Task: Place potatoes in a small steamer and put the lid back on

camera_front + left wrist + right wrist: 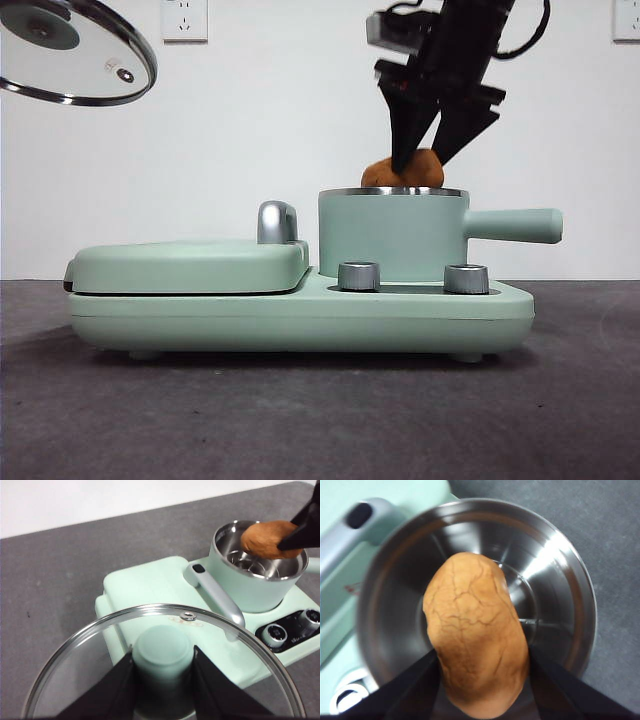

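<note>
The mint-green steamer pot (392, 235) with a steel rim and side handle stands on the appliance base. My right gripper (425, 150) is shut on the orange-brown cracked potato (402, 173) and holds it just above the pot's open mouth; the potato (477, 632) shows over the steel bowl (560, 580) in the right wrist view. My left gripper (162, 667) is shut on the green knob of the glass lid (90, 645), held high at the left, away from the pot (260, 580). The lid (75, 50) shows tilted at the top left of the front view.
The flat mint-green griddle cover (190, 265) with a chrome handle (277, 222) lies left of the pot on the same base (300, 320). Two chrome dials (360, 276) sit in front of the pot. Dark grey table around it.
</note>
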Robot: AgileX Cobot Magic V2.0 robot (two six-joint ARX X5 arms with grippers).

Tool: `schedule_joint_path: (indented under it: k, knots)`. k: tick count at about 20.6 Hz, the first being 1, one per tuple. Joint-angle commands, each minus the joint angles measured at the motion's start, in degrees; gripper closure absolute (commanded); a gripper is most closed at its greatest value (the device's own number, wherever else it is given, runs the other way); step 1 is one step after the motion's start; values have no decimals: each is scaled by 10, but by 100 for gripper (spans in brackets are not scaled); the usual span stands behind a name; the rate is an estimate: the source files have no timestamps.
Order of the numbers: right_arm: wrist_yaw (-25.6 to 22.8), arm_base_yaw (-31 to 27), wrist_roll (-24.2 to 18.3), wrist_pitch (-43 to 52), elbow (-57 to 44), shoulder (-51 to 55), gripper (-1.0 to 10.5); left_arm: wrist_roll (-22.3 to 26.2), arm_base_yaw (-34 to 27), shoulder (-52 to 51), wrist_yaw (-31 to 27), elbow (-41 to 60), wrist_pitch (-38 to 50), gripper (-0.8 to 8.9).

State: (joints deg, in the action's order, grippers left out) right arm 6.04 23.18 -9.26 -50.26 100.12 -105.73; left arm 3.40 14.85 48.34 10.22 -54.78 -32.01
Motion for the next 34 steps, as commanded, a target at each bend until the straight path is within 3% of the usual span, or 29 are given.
schedule_joint_path:
  k: [1, 3, 16, 19, 24, 30, 34]
  knots:
    - [7, 0, -9, 17, 16, -25, 724, 4, 1, 0, -2, -7, 2, 804]
    - [31, -1, -8, 27, 16, -35, 724, 4, 1, 0, -2, -7, -8, 804]
    - [30, -2, -9, 43, 16, -63, 722, 4, 1, 0, -1, -7, -14, 804]
    - [30, -1, -8, 43, 16, -63, 637, 4, 1, 0, -1, -7, -14, 804]
    - [31, -2, -8, 43, 20, -60, 622, 3, 1, 0, -1, -7, -14, 804]
    - [32, -5, 14, 34, 17, 12, 622, 4, 2, 0, -1, -7, -14, 804]
    - [37, -4, 29, 102, -66, 90, 622, 4, 2, 0, -1, -8, -14, 804]
